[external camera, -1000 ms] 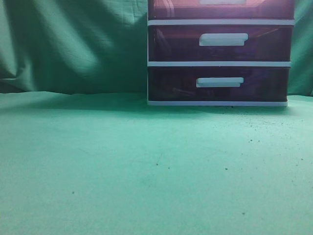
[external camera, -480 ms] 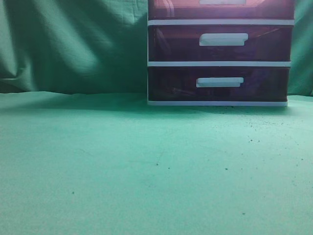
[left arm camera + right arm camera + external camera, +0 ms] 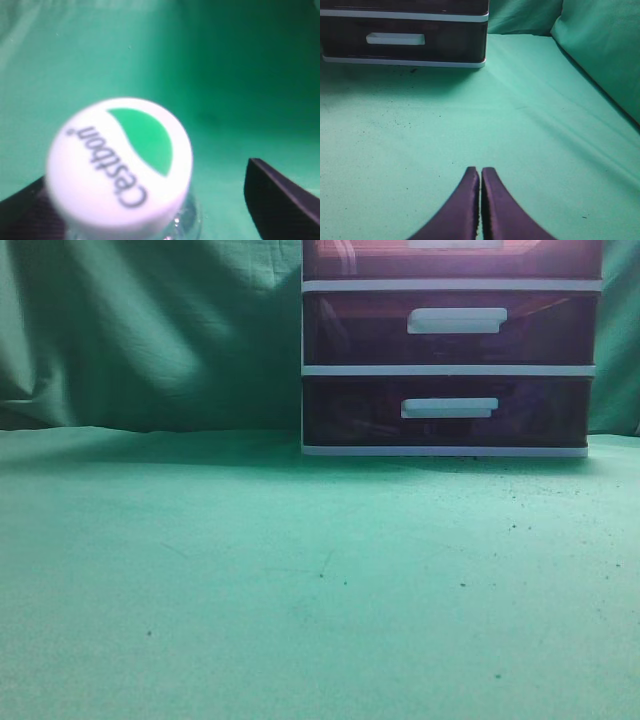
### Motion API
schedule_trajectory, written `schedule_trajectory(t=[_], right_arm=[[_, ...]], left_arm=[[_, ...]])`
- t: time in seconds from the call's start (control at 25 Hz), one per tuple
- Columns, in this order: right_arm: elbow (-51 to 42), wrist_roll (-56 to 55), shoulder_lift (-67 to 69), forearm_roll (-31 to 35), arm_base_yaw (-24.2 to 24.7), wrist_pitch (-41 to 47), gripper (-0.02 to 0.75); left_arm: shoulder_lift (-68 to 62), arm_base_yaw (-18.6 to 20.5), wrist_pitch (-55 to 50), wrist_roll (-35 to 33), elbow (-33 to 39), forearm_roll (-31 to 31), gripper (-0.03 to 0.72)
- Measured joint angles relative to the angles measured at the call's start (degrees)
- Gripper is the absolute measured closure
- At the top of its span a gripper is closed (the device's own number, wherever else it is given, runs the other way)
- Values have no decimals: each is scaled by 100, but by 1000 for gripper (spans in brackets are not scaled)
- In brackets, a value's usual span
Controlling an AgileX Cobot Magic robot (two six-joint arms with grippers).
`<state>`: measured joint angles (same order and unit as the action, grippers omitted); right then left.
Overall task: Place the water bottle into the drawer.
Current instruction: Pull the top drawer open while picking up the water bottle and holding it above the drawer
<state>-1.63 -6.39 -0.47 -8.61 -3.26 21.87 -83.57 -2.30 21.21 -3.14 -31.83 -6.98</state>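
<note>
Fingers of the left gripper [image 3: 165, 200] stand apart, one dark finger [image 3: 280, 192] at the lower right of the left wrist view and the other at the lower left edge, with the water bottle [image 3: 120, 167] between them. Whether the fingers actually press on the bottle cannot be told; the right-hand finger shows a gap of green cloth beside the neck. The bottle stands upright right under the wrist camera, so mostly its white cap [image 3: 120, 165] shows, with a little clear plastic shoulder below it. On the cap is a green leaf-shaped patch and dark lettering that reads roughly "Cestbon"; the picture is blurred.

Around that claw lies only green cloth [image 3: 225, 75].

The right gripper [image 3: 480, 200] has its two dark fingers pressed together, tips touching, holding nothing, low over the cloth and pointing toward the drawer unit [image 3: 405, 35] ahead and to its left.

In the exterior view the white-framed unit [image 3: 450, 370] stands at the back right of the table. The drawer [image 3: 450, 258], topmost of the three, is cut by the upper edge and looks pushed in, as do the two lower drawers [image 3: 450, 370]. What lies inside them cannot be made out through the dark purple fronts. Each has a white bar handle [image 3: 455, 320].
</note>
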Motion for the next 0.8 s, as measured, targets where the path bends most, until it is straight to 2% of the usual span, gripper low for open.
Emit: schedule_trajectory(t=[0.04, 0.08, 0.24, 0.32, 0.44, 0.6, 0.8], right_arm=[[0, 0, 0, 0, 0, 0, 738], [0, 0, 0, 0, 0, 0, 738], [0, 0, 0, 0, 0, 0, 738], [0, 0, 0, 0, 0, 0, 738], [0, 0, 0, 0, 0, 0, 738], [0, 0, 0, 0, 0, 0, 738], [0, 0, 0, 0, 0, 0, 738]], left_arm=[[-97, 0, 22, -23, -16, 0, 97], [-180, 0, 34, -37, -30, 0, 102], [-311, 0, 180, -77, -56, 0, 344], [-314, -15, 189, -77, -56, 0, 414], [-323, -13, 207, -77, -56, 228, 409], [47, -40, -214, 310, -56, 950, 409], [1160, -453, -1430, 989, -411, 1735, 409]])
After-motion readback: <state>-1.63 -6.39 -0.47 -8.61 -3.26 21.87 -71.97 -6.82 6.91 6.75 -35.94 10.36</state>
